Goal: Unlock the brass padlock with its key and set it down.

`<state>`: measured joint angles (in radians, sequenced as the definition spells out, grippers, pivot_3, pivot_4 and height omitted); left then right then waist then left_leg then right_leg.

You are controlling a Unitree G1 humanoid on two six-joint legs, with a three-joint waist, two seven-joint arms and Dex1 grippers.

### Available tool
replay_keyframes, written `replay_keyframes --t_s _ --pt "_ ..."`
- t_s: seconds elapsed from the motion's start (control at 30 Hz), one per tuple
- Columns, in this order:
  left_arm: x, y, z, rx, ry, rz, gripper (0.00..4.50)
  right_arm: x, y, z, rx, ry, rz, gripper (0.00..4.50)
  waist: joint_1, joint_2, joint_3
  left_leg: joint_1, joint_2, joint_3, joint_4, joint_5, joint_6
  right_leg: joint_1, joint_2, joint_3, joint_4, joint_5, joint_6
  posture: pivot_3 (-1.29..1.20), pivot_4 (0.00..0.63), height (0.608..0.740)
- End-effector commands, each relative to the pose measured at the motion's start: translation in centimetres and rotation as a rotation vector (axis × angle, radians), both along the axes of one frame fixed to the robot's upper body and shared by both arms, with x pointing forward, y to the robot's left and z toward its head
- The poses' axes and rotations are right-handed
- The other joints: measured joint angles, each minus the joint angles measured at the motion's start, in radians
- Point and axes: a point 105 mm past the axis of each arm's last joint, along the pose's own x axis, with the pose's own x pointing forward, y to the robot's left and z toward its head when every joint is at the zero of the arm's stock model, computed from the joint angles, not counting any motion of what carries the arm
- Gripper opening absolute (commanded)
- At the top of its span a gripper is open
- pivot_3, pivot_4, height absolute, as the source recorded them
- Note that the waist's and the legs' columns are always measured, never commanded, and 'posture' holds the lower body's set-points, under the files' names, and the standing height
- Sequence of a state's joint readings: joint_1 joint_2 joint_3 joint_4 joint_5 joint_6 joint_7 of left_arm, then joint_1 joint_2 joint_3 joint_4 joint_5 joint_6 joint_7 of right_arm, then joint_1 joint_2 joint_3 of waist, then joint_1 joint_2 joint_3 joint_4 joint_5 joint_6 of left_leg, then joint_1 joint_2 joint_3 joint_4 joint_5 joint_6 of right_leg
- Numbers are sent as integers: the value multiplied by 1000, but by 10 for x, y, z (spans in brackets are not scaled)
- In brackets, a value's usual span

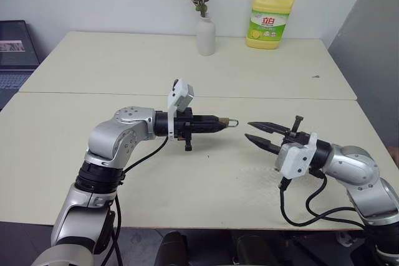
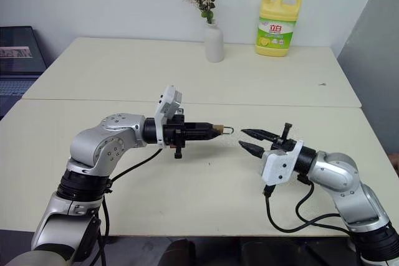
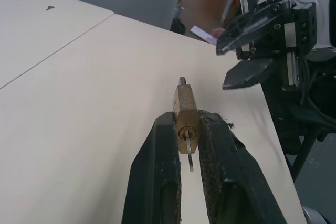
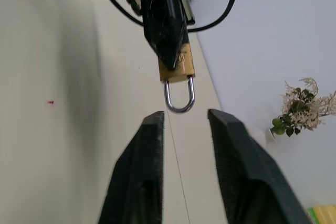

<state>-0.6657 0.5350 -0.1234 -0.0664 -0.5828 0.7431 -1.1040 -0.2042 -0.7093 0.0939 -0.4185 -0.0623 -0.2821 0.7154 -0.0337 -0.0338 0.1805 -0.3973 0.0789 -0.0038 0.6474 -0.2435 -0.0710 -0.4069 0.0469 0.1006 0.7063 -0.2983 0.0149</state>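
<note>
The pale desk [image 1: 124,172] runs wide beneath both arms, with a white vase [image 1: 206,35] and a yellow detergent bottle [image 1: 270,17] far back, well apart from the work. Above the desk, the left pincer [image 1: 215,123] points across toward the right one and is clamped on the brass padlock [image 3: 186,109], which is squeezed between its two fingers with the silver shackle poking out beyond the tips toward the right pincer [image 1: 254,130]. That right pincer hangs level just short of the shackle, its fingers parted and holding nothing. The key [image 3: 189,153] sits in the keyhole at the padlock's rear face, its blade hanging back between the left fingers; whether it has been turned is hard to judge, though the shackle looks seated in the body. The likely trouble comes from the right pincer closing on the thin shackle and tugging: if the lock is not released, the small body may slide or twist out of the left grip and drop to the desk, or the key may shake loose.
</note>
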Motion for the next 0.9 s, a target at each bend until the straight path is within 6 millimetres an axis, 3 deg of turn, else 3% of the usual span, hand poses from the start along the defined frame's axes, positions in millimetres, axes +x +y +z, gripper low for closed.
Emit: replay_keyframes --t_s 0.03,0.3,0.9 --pt "-4 -5 13 -11 -55 -43 165 -4 10 19 42 -41 44 27 0 0 0 0 0 0 0 0 0 0 0 0 0 0 0 0 150 740" --pt "-10 -4 15 -6 -58 -69 165 -2 20 13 30 -6 75 0 2 0 0 0 0 0 0 0 0 0 0 0 0 0 0 0 150 740" --pt "-26 0 15 -2 -31 -123 165 4 16 2 -3 16 82 0 1 0 0 0 0 0 0 0 0 0 0 0 0 0 0 0 150 740"
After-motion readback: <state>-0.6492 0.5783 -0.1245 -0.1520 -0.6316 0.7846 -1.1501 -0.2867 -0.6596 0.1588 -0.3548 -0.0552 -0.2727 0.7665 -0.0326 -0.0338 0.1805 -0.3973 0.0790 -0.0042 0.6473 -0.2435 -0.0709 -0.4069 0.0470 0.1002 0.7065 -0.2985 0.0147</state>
